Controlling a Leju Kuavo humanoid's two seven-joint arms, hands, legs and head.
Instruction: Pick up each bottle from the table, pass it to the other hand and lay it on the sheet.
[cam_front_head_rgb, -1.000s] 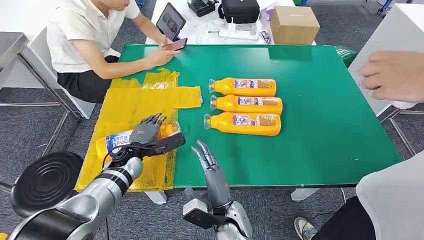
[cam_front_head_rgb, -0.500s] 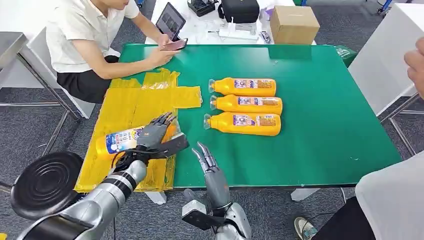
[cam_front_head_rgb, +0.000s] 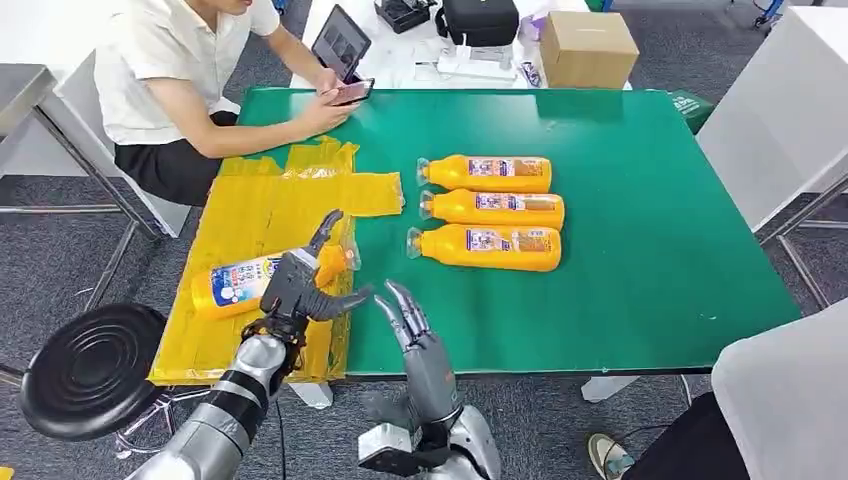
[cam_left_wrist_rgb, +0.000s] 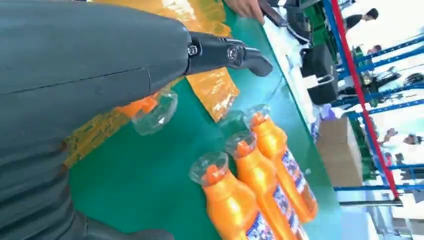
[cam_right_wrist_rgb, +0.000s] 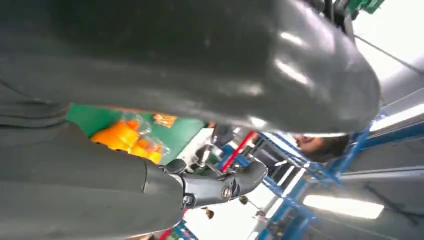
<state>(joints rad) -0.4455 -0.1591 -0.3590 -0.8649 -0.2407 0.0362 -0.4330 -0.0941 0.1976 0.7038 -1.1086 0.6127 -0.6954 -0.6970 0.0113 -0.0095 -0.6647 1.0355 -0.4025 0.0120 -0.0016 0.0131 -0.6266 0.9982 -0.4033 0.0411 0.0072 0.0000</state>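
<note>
An orange bottle (cam_front_head_rgb: 240, 283) with a blue-and-white label lies on its side on the yellow sheet (cam_front_head_rgb: 270, 205), its clear cap (cam_left_wrist_rgb: 155, 112) at the sheet's edge. My left hand (cam_front_head_rgb: 300, 285) hovers just over its cap end with fingers spread and holds nothing. Beside it, near the table's front edge, my right hand (cam_front_head_rgb: 408, 322) stands with fingers apart and empty. Three more orange bottles (cam_front_head_rgb: 487, 174) (cam_front_head_rgb: 495, 209) (cam_front_head_rgb: 487, 247) lie side by side on the green table (cam_front_head_rgb: 640, 220). The left wrist view shows these three bottles (cam_left_wrist_rgb: 260, 172) too.
A person in a white shirt (cam_front_head_rgb: 160, 50) sits at the far left corner holding a phone (cam_front_head_rgb: 348, 90). A cardboard box (cam_front_head_rgb: 588, 48) and a black bag (cam_front_head_rgb: 480, 20) stand beyond the table. A black stool (cam_front_head_rgb: 90, 365) is by the sheet's near left.
My left hand has set the bottle down on the sheet and spread its fingers off it. The person's hand at the right edge has left the picture.
</note>
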